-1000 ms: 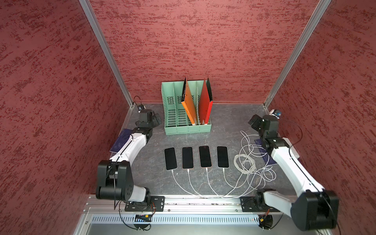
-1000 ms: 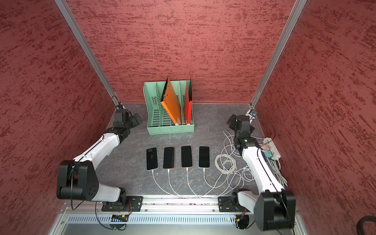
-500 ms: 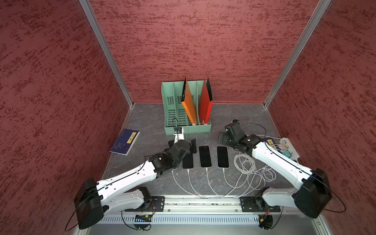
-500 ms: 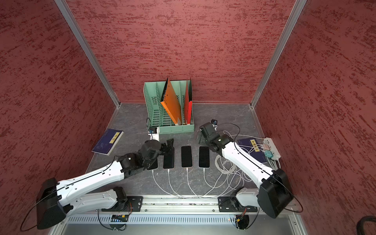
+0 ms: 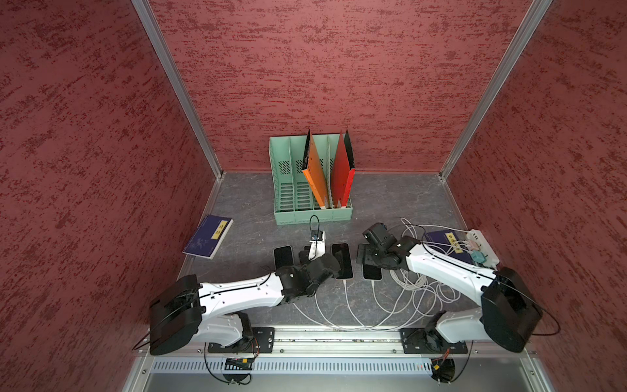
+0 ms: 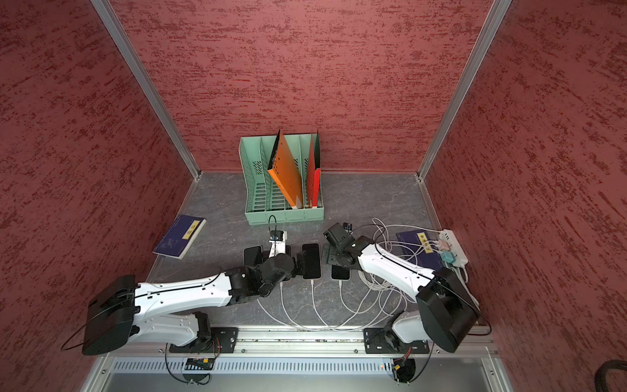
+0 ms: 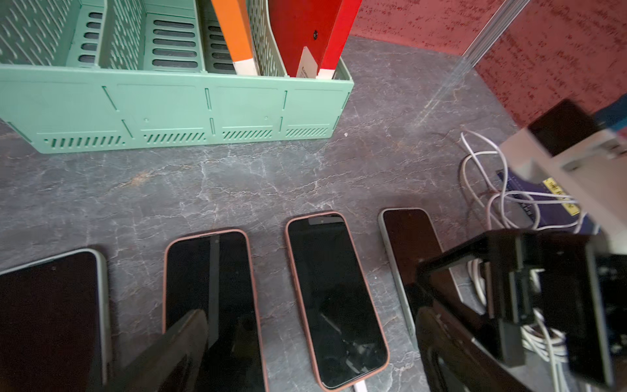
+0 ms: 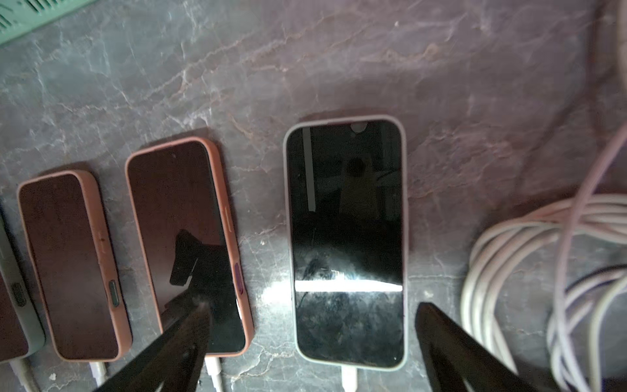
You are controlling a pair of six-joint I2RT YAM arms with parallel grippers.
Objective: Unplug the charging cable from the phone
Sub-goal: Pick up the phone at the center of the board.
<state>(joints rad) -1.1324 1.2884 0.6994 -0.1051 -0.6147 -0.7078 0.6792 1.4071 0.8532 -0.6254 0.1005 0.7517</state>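
Partly the pink-cased black phone (image 7: 210, 278) hides under the left gripper (image 5: 317, 258) (spread wide, empty). The right gripper (image 8: 314, 305), also wide open and empty, straddles the pale-cased black phone (image 8: 346, 220), rightmost on the grey desk (image 5: 251, 203). Its white charging cable (image 8: 349, 378) is plugged in and cut off by the frame. The blue book (image 5: 208, 237) has an unreadable yellow label.

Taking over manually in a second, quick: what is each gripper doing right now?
Left gripper: open, holding nothing.
Right gripper: open, holding nothing, poised over the phone beside the coiled cables.
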